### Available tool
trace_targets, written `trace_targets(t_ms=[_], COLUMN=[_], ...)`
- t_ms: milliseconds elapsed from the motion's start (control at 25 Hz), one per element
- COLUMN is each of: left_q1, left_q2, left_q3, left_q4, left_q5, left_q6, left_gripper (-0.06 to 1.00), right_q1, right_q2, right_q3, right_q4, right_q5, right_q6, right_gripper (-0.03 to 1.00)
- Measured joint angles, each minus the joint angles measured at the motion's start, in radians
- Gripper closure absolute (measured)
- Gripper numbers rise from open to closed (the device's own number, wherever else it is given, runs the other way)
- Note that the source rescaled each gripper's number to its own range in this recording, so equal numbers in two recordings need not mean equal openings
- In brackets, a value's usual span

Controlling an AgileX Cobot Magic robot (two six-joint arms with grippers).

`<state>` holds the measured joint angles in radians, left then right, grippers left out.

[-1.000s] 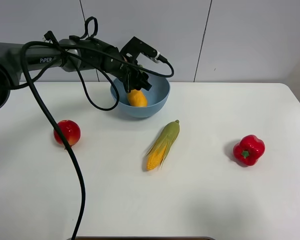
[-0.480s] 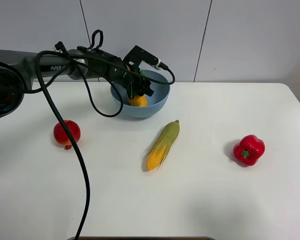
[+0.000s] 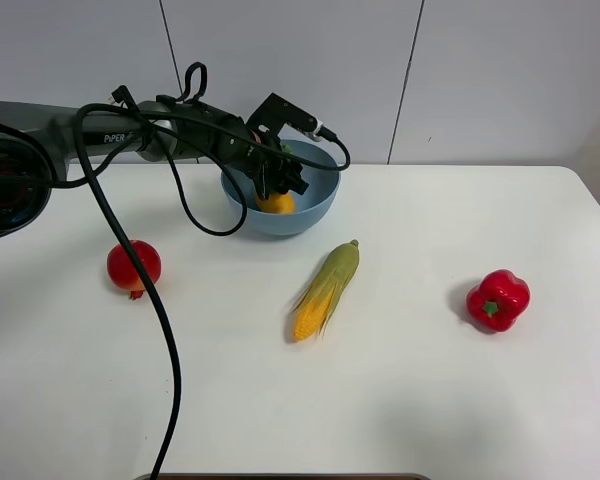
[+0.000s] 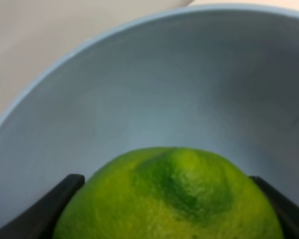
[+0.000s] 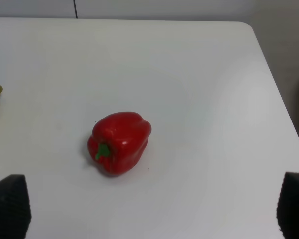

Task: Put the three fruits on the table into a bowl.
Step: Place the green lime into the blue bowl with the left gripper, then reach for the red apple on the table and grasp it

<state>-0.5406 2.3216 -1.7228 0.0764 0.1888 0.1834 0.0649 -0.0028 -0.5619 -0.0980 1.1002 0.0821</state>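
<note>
My left gripper [image 3: 279, 170] reaches into the light-blue bowl [image 3: 325, 196] at the back of the table [image 3: 420, 400]. In the left wrist view its dark fingers [image 4: 45, 211] are shut on the green lime [image 4: 172, 199], held against the bowl's inner wall [image 4: 139, 99]. The yellow-orange mango [image 3: 275, 203] lies inside the bowl just under the gripper. The red pomegranate [image 3: 133, 267] sits on the table at the left. My right gripper [image 5: 152, 206] is open and empty, hanging above the table; it does not show in the exterior view.
A husked corn cob [image 3: 325, 291] lies in front of the bowl. A red bell pepper [image 3: 498, 299] [image 5: 119, 142] stands at the right, below my right gripper. The left arm's black cable [image 3: 155, 310] hangs across the left side of the table, past the pomegranate.
The left arm shifted slightly right and lower into the bowl with the lime during the first half second, then held still. Its cable swung right but stayed across the pomegranate.
</note>
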Motion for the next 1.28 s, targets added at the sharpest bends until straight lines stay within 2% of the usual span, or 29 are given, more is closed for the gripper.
trace_targets(t_ms=[40,80,120,200,280,480,1000,1280], left_q1=[0.000,0.000,0.000,0.000,0.000,0.000,0.000,-0.003], left_q2=[0.000,0.000,0.000,0.000,0.000,0.000,-0.012,-0.089], left_q3=[0.000,0.000,-0.001,-0.001,-0.001,-0.001,-0.001,-0.001], left_q4=[0.000,0.000,0.000,-0.001,-0.001,-0.001,-0.001,-0.001], left_q5=[0.000,-0.007,-0.014,-0.018,-0.018,-0.009,0.014,0.081], left_q6=[0.014,0.019,0.023,0.027,0.028,0.029,0.059,0.059], left_gripper=[0.80,0.65,0.44,0.14,0.02,-0.03,-0.03,-0.03], right_q1=[0.000,0.000,0.000,0.000,0.000,0.000,0.000,0.000], right_q2=[0.000,0.000,0.000,0.000,0.000,0.000,0.000,0.000], right_q3=[0.000,0.000,0.000,0.000,0.000,0.000,0.000,0.000], right_q4=[0.000,0.000,0.000,0.000,0.000,0.000,0.000,0.000], right_q5=[0.000,0.000,0.000,0.000,0.000,0.000,0.000,0.000], right_q6=[0.000,0.000,0.000,0.000,0.000,0.000,0.000,0.000], right_gripper=[-0.03,-0.03,-0.03,-0.03,-0.03,-0.03,-0.03,-0.03])
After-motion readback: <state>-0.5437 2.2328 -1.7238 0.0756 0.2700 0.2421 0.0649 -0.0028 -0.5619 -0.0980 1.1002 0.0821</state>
